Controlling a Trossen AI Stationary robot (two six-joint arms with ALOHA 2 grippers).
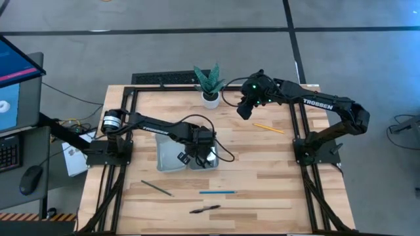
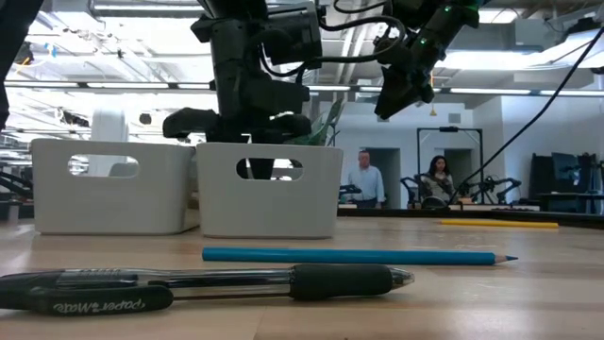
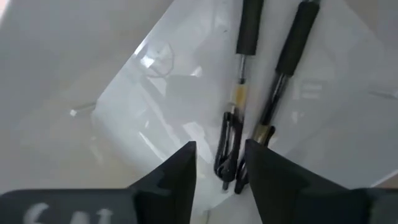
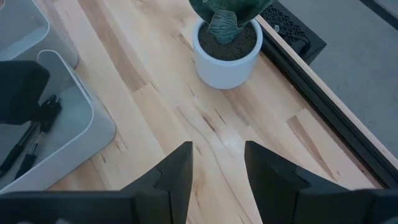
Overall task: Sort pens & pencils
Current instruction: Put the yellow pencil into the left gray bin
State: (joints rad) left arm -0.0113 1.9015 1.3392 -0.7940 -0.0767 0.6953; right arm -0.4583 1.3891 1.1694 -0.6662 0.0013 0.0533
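Nearest your low camera lies a black pen [image 2: 203, 286] on the desk [image 1: 262, 177], with the blue pencil [image 2: 354, 255] just behind it, both not yet sorted. Your left gripper [image 3: 219, 167] hangs inside the right-hand white bin [image 1: 207, 159], fingers [image 3: 177, 171] parted with nothing between them, so this reads as a release. Two black pens [image 3: 258, 93] lie side by side on the bin floor directly beyond the fingertips, apart from them. That bin looks to be your pen bin, which would explain why the arm reaches down into it. The neighbouring bin [image 2: 109, 184] appears empty from what the overhead view shows. Your right gripper [image 4: 216, 163] hovers over bare desk near the potted plant [image 1: 210, 85], fingers spread and empty, probably waiting. The yellow pencil [image 1: 269, 128] lies on the desk close to it, and the grey pencil [image 1: 157, 189] rests near the front, left of the blue one.
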